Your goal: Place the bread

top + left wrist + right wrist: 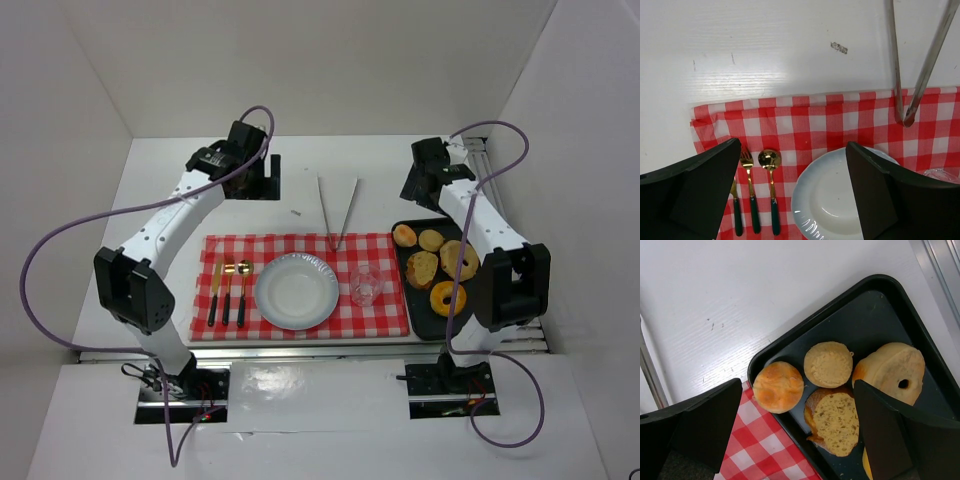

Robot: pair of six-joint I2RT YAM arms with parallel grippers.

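The bread lies on a black tray [400, 262] at the right: two small round buns [404, 235] [431, 240] and a rough-topped brown piece [422, 268]. In the right wrist view the golden bun [778, 386], the paler bun [828, 364] and the rough piece [835, 422] sit close together in the tray's corner. My right gripper [798, 383] hangs open above them, holding nothing. A white plate [296, 291] rests on the red checked cloth [380, 316]. My left gripper [792, 144] is open over the cloth, above the plate's [830, 200] far rim.
A pale ring piece [459, 259] and an orange doughnut [447, 298] share the tray. Metal tongs [337, 210] lie behind the cloth. A glass [364, 284] stands right of the plate, and cutlery [228, 290] lies left of it. White walls enclose the table.
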